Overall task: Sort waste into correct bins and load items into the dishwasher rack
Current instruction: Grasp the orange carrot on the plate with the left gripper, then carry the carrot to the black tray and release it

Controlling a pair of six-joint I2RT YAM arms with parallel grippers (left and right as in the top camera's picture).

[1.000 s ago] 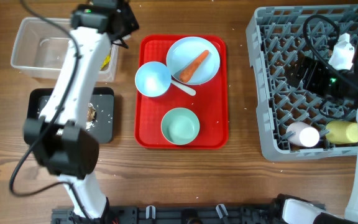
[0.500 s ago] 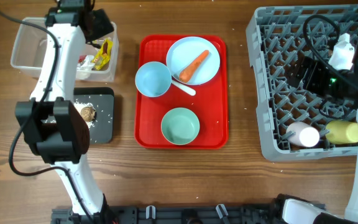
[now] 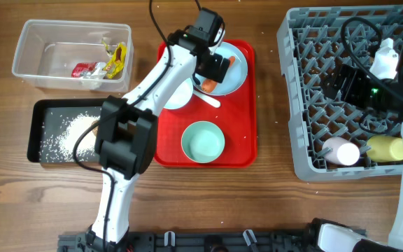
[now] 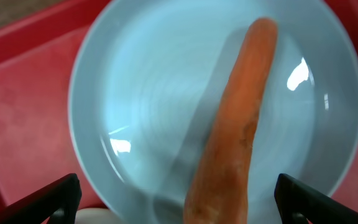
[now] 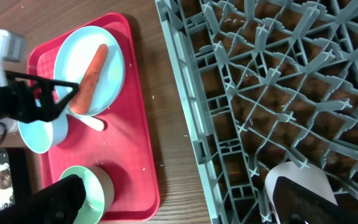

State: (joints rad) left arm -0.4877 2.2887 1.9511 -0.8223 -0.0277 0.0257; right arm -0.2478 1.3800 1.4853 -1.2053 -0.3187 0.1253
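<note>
I see left jaws spread astride the tapered matte orange carrot (image 4: 238, 124) on the glossy pale blue round plate (image 4: 142, 99), right jaws spread over grey lattice rack (image 5: 260, 93).

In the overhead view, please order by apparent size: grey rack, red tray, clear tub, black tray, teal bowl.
1. grey rack
2. red tray
3. clear tub and black tray look about alike; the left arm hides part of the tray
4. teal bowl
</note>
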